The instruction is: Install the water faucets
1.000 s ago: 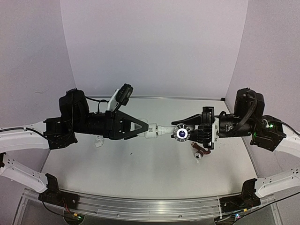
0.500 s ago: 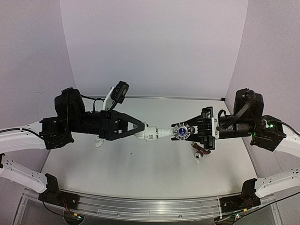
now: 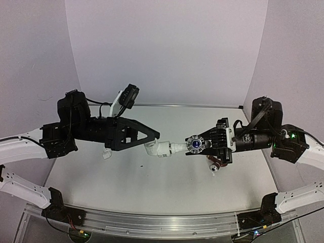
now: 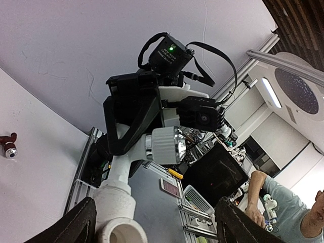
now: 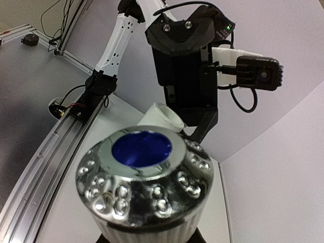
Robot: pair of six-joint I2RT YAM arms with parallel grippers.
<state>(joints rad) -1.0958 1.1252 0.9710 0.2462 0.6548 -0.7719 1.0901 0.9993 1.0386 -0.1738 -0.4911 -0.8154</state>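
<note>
My right gripper (image 3: 206,143) is shut on a white water faucet (image 3: 182,147), held above the table with its silvery, blue-centred knob (image 3: 195,144) facing up. The knob fills the right wrist view (image 5: 147,174) and hides the fingers. A white elbow fitting (image 3: 156,148) sits on the faucet's far end. My left gripper (image 3: 155,136) is open; in the left wrist view (image 4: 157,223) its fingers stand wide apart either side of the elbow (image 4: 119,223), not gripping it. A second faucet (image 3: 215,165) lies on the table under the right gripper and also shows in the left wrist view (image 4: 7,147).
Another white fitting (image 3: 106,153) lies on the table below the left arm. Purple walls close in the back and both sides. A metal rail (image 3: 152,220) runs along the near edge.
My left gripper has opened and let go of the elbow fitting, and has drawn up and back a little. The elbow now hangs slightly lower on the faucet. The right gripper has tilted slightly.
</note>
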